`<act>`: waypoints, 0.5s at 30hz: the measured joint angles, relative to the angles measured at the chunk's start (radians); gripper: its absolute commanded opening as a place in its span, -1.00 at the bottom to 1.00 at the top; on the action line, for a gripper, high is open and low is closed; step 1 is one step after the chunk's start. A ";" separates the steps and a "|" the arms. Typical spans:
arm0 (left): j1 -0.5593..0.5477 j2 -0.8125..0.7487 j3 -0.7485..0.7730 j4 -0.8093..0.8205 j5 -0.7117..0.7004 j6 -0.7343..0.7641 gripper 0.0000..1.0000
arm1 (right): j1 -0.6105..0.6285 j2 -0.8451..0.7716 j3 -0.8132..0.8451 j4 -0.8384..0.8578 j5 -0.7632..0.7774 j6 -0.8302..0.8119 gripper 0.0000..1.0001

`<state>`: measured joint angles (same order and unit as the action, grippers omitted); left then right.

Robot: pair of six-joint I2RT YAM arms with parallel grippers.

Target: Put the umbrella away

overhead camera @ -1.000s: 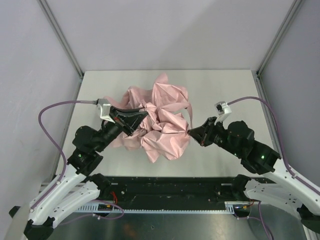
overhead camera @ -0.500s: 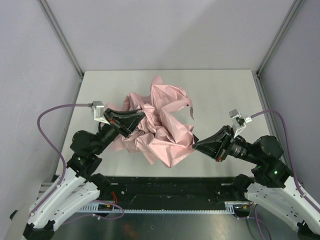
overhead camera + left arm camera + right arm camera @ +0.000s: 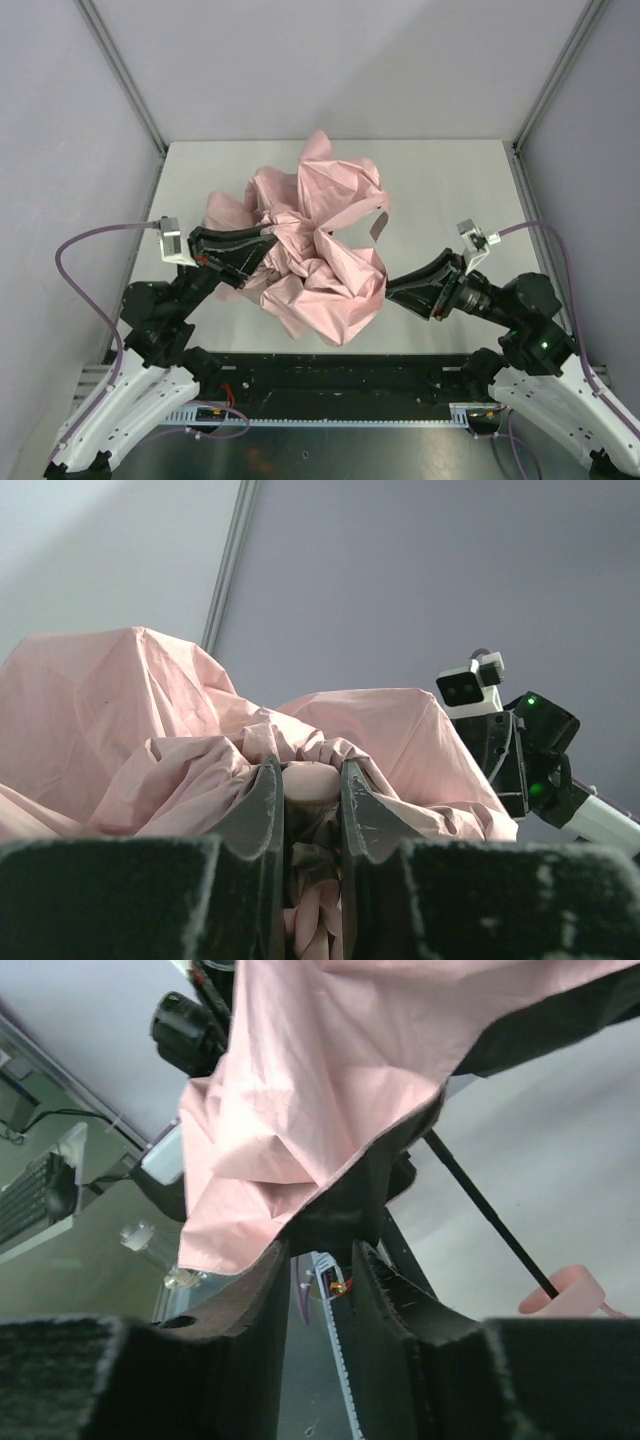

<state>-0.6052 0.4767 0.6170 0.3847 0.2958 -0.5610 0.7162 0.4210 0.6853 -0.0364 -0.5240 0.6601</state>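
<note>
The umbrella (image 3: 318, 236) is a crumpled heap of pale pink fabric, held up over the middle of the table. My left gripper (image 3: 262, 247) reaches into its left side. In the left wrist view, that gripper (image 3: 312, 785) is shut on a rounded pink part of the umbrella (image 3: 110, 705), with folds bunched around its fingers (image 3: 264, 802). My right gripper (image 3: 392, 292) sits at the lower right edge of the fabric. In the right wrist view, the right gripper (image 3: 318, 1252) stands open with nothing in the gap. Beyond its tips hang the fabric (image 3: 320, 1070), the black shaft (image 3: 482, 1212) and the pink handle (image 3: 572, 1290).
The white table (image 3: 450, 190) is bounded by grey walls, with metal posts at the back corners. A black rail (image 3: 340, 375) runs along the near edge between the arm bases. A narrow strap tab (image 3: 378, 226) hangs from the umbrella's right side. The right arm (image 3: 520, 750) shows behind the fabric.
The right gripper was shut on the fabric's edge and has parted its jaws, letting go. The left arm has pulled back to the left with the umbrella, and the fabric has shifted.
</note>
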 measured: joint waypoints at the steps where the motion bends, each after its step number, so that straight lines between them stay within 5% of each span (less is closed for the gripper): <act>1: 0.000 0.001 0.000 0.006 0.000 0.003 -1.00 | 0.000 0.014 0.000 0.002 0.003 0.003 -0.17; 8: 0.001 0.064 0.000 0.048 -0.050 0.062 -1.00 | 0.013 0.179 0.071 -0.073 0.116 -0.020 0.20; 15: 0.003 0.154 0.001 0.072 -0.161 0.173 -1.00 | -0.025 0.219 0.171 -0.190 0.310 -0.061 0.29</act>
<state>-0.6025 0.6308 0.6178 0.4572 0.1345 -0.3882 0.6910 0.6399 0.8566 -0.2268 -0.2138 0.5995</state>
